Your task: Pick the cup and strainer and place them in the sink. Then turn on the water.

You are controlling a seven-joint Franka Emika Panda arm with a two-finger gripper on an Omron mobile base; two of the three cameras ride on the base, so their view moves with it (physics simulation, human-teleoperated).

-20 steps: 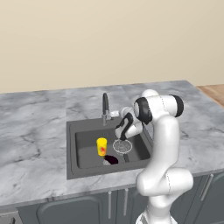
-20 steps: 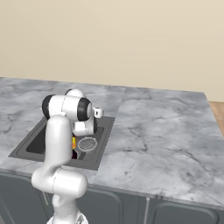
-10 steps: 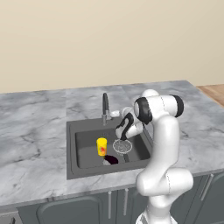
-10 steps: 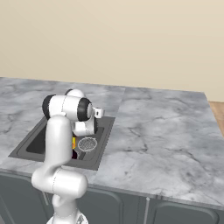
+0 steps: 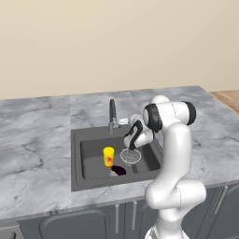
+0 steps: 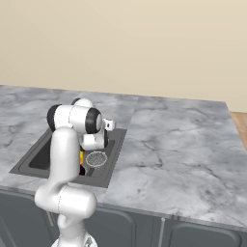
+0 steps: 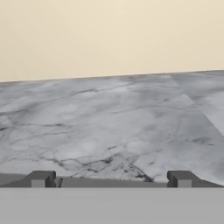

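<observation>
The yellow cup (image 5: pixel 108 156) stands upright on the floor of the dark sink (image 5: pixel 76 158). The strainer's round mesh head (image 5: pixel 130 156) lies just right of it in the basin. My gripper (image 5: pixel 132 138) hangs behind the strainer, at the sink's right side, just right of the dark arched tap (image 5: pixel 112 112). It holds nothing. In the hand view its fingertips (image 7: pixel 42 179) stand wide apart, so the gripper (image 7: pixel 111 180) is open and looks out over marble counter. From the right, the strainer (image 6: pixel 96 158) and a sliver of the cup (image 6: pixel 81 157) show beside my arm.
Grey-white marble countertop (image 5: pixel 37 144) surrounds the sink, with a wide stretch to the right (image 6: pixel 173 149). A small silver lever (image 5: pixel 123 121) juts from the tap's base. A dark blob (image 5: pixel 118 171) lies on the basin floor near the front. A beige wall runs behind.
</observation>
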